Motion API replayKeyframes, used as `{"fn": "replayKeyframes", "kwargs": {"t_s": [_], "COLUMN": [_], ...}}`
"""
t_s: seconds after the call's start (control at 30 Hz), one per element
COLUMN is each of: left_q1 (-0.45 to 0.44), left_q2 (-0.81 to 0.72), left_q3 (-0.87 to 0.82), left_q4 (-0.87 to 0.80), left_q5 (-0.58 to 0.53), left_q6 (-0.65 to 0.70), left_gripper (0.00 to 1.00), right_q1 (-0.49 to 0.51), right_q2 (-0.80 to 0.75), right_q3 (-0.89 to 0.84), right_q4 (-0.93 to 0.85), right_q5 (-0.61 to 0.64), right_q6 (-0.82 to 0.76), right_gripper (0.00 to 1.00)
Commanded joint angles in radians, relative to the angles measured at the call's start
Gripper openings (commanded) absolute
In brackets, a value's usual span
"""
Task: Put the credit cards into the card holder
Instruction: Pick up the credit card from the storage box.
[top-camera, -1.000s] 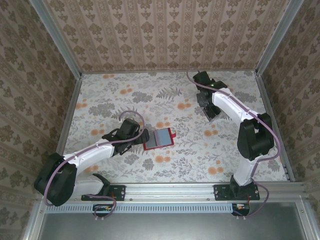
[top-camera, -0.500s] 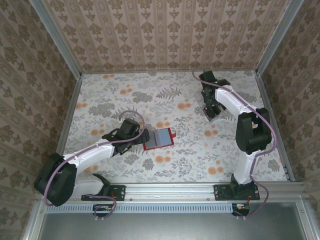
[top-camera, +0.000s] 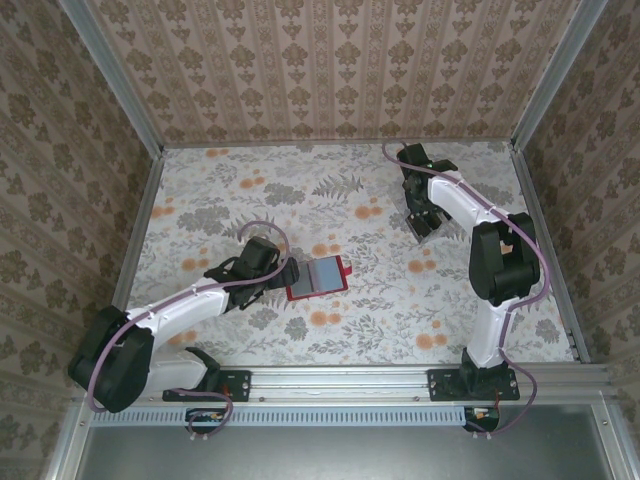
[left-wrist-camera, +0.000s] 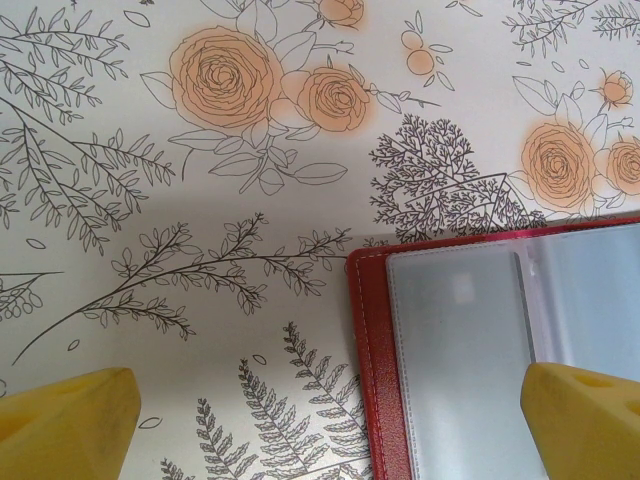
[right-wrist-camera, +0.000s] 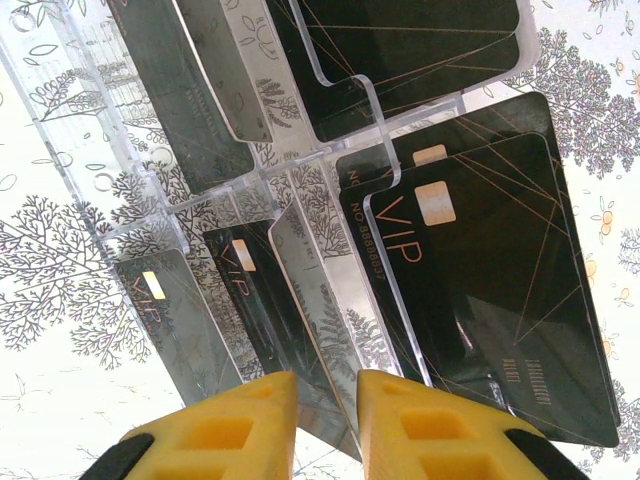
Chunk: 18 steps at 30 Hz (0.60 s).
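Holding the left gripper (left-wrist-camera: 325, 425) spread wide over the open card holder (left-wrist-camera: 455, 350) at the table's (top-camera: 300, 190) middle; poising the right gripper (right-wrist-camera: 327, 400), jaws nearly together, grip impossible to tell, at the credit cards (right-wrist-camera: 480, 300) in the clear tray (right-wrist-camera: 380, 150) nearer the far-right corner.

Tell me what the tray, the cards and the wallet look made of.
Tray: clear hard plastic, glossy; the table pattern shows through it.
Cards: probably plastic, dark, semi-gloss, with thin gold lines and VIP print.
Wallet: red leather or imitation, matte, stitched edge; its pockets seem frosted soft plastic.
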Motion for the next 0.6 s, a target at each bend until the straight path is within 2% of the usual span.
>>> {"fn": "replayKeyframes", "kwargs": {"t_s": [0.0,0.57], "left_q1": [-0.005,-0.010], "left_q2": [-0.011,-0.023], "left_q3": [0.013,0.012], "left_q4": [0.006,0.006], "left_q5": [0.002,-0.002], "left_q6": [-0.006,-0.008], "left_gripper": [1.00,1.00], "right_q1": [0.000,0.007], "right_q2": [0.011,-0.013], "right_q3": [0.017,0.011], "right_q4": [-0.034,-0.022], "right_q5": [0.025,0.026], "right_q6": [-0.024,-0.085], "right_gripper": [0.22,0.05]}}
